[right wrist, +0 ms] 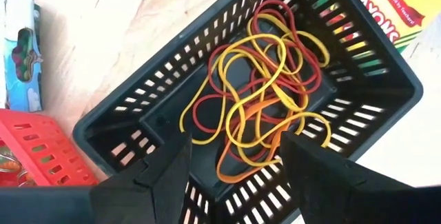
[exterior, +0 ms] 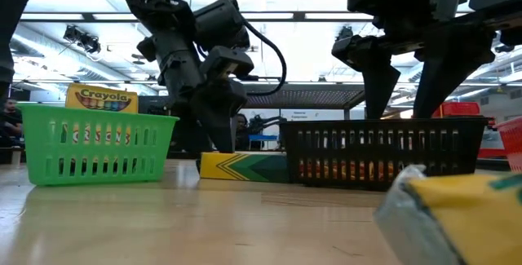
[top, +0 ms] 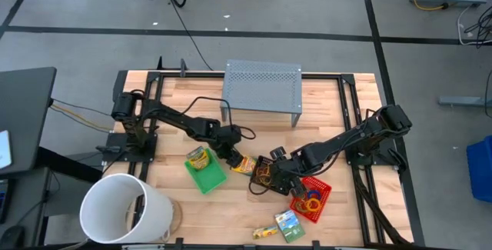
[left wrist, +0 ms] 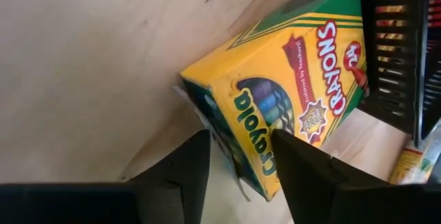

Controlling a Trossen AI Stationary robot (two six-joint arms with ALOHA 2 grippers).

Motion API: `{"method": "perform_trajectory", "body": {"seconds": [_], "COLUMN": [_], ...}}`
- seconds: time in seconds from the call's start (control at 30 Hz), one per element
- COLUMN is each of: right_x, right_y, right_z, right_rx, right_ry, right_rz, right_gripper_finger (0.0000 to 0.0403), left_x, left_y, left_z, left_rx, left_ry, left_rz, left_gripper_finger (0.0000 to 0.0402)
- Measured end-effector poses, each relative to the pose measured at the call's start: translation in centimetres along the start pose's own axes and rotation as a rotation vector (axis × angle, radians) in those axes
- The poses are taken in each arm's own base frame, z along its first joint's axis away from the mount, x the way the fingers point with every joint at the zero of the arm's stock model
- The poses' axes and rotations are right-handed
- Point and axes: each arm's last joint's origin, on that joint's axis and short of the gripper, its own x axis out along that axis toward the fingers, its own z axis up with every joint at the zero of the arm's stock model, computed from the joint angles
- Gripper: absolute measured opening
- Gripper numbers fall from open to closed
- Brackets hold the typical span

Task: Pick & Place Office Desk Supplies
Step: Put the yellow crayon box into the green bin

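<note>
On the table (top: 330, 111), the black tray (right wrist: 138, 124) of rubber bands (right wrist: 258, 100) sits directly beneath the open, empty right tool (right wrist: 234, 158). The left tool (left wrist: 238, 158) straddles the crayon box's (left wrist: 289, 93) near end, its long axis running away toward the tray; fingers part-open, grip uncertain.

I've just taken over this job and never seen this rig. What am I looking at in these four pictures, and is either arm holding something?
Two dark robot arms work at a wooden table. One picture looks straight down, one looks level across the tabletop, and two come from the wrists.

The left gripper has its fingers around the end of a crayon box lying beside the black tray; whether it grips firmly, I cannot tell. The right gripper hangs open over that tray, which holds rubber bands.

Also there: a green tray with another crayon box, a red tray, a white bucket and a grey stand.
</note>
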Motion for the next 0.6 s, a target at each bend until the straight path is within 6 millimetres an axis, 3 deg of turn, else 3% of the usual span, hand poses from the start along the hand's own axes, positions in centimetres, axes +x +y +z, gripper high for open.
{"method": "perform_trajectory", "body": {"seconds": [0.13, 0.27, 0.6], "right_x": [0.0, 0.0, 0.0], "right_y": [0.0, 0.0, 0.0], "right_z": [0.0, 0.1, 0.1], "right_rx": [-0.003, -0.004, -0.004], "right_ry": [-0.001, -0.008, -0.012], "right_rz": [0.0, -0.002, -0.002], "right_gripper_finger": [0.0231, 0.0231, 0.0231], "left_x": [0.1, 0.1, -1.3], "left_y": [0.0, -0.1, -1.8], "left_z": [0.1, 0.2, 0.4], "left_rx": [0.04, 0.091, 0.211], "left_ry": [-0.019, -0.041, -0.097], "left_rz": [0.01, 0.019, 0.127], "left_gripper_finger": [0.0107, 0.0019, 0.0004]}}
